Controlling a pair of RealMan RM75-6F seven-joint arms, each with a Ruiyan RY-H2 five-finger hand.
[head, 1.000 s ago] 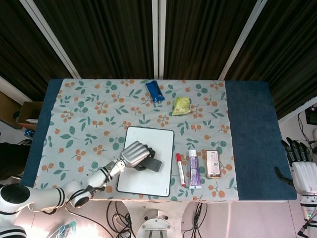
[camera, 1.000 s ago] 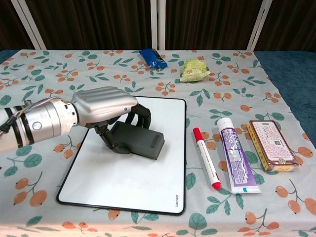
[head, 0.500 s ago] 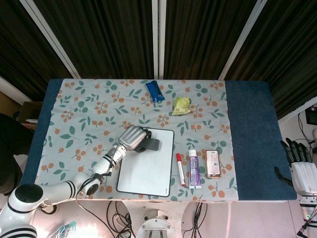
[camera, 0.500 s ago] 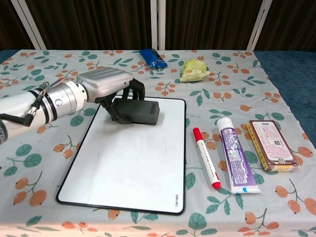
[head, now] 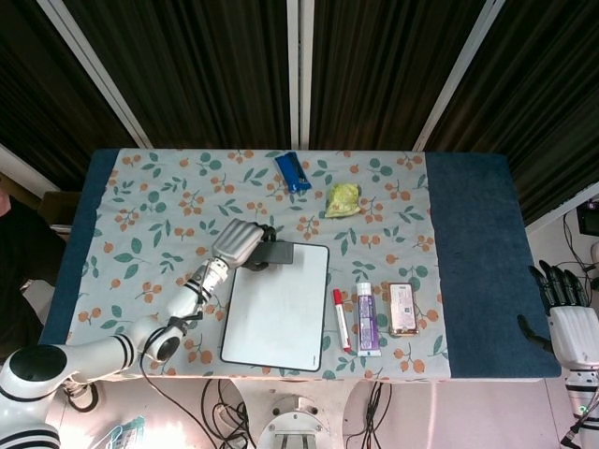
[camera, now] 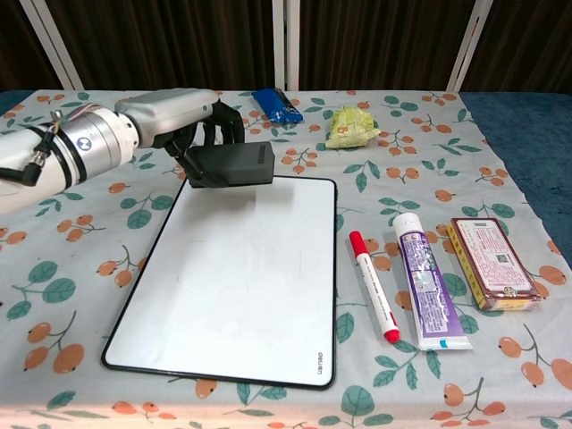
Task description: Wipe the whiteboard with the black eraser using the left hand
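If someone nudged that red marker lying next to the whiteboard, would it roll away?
Probably a little: the red marker looks round and slim, lying flat on the tablecloth. The toothpaste tube beside it would likely stop it. It looks stiff and light.

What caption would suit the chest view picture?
Left hand holds the black eraser at the whiteboard's far edge, beside a red marker.

Desk, floral cloth over most of top, bare blue strip at right. On cloth: whiteboard, red marker, purple tube, brown box, blue packet, yellow-green wrapper.
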